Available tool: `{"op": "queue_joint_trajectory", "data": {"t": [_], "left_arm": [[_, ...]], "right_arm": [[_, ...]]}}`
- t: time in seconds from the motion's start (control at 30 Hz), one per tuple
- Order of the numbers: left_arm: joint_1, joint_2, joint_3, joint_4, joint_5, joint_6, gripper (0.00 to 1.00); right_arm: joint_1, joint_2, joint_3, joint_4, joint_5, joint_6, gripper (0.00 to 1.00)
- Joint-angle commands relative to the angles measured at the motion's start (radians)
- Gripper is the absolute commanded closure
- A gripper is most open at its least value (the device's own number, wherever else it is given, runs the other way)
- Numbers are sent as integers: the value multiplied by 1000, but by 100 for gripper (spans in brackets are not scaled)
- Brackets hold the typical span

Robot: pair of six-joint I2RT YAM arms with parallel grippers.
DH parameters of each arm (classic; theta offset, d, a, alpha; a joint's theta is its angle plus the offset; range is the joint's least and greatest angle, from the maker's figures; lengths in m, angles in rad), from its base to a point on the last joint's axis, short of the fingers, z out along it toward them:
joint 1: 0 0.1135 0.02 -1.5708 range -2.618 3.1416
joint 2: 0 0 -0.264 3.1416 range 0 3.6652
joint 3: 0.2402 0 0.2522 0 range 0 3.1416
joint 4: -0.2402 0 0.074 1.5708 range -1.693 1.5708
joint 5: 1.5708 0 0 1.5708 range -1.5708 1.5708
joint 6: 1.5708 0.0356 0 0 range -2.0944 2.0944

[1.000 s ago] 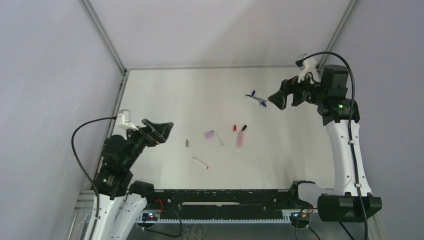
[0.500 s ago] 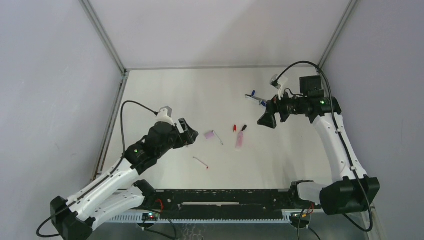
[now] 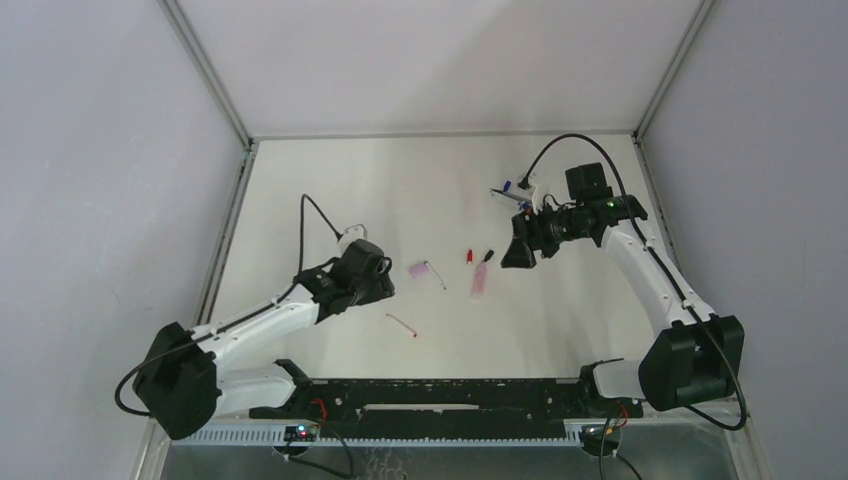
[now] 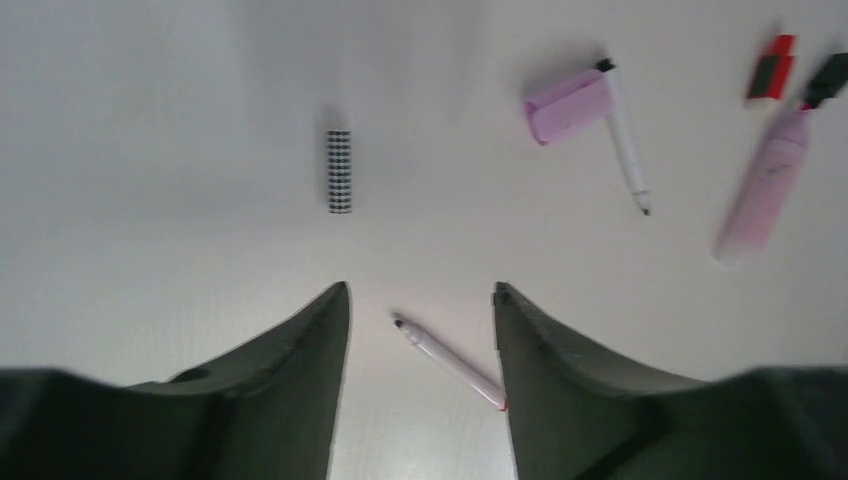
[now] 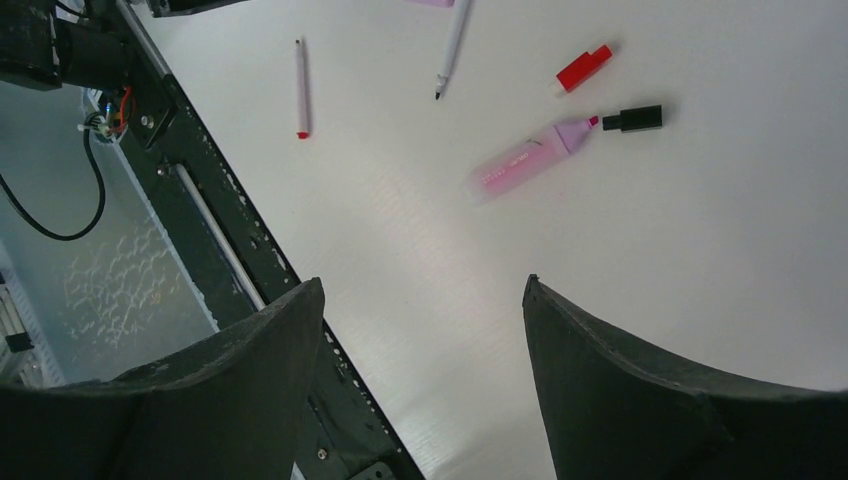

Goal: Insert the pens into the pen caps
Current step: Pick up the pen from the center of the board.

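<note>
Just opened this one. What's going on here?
Two arms are set up to cap pens, but nothing is held yet. The left gripper hovers with open fingers over a thin pen with a red end lying on the table. The right gripper, also open, hangs above the table close to the pink marker. A pink cap, a red cap and a checkered cap lie loose nearby.

My left gripper (image 4: 420,290) comes in from the left side of the table (image 3: 400,190) and now hangs low over the thin pen (image 4: 450,360). My right gripper (image 5: 420,285) swings in from the far right corner, closer to the pink marker (image 5: 525,165).
</note>
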Motion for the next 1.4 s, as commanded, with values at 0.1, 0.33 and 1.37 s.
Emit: {"op": "queue_joint_trajectory", "data": {"t": [0.1,0.33,1.37], "left_arm": [[-5,69,110,-64,-33,90,55],[-19,39,61,-61,52,25,57],[-161,1,-55,-58,-20,-411,47]], "right_arm": [[8,6,-15,55,-51,39,21],[33,14,-16,55,-52,30,23],[34,-71,-98,117,-80,50,22]]}}
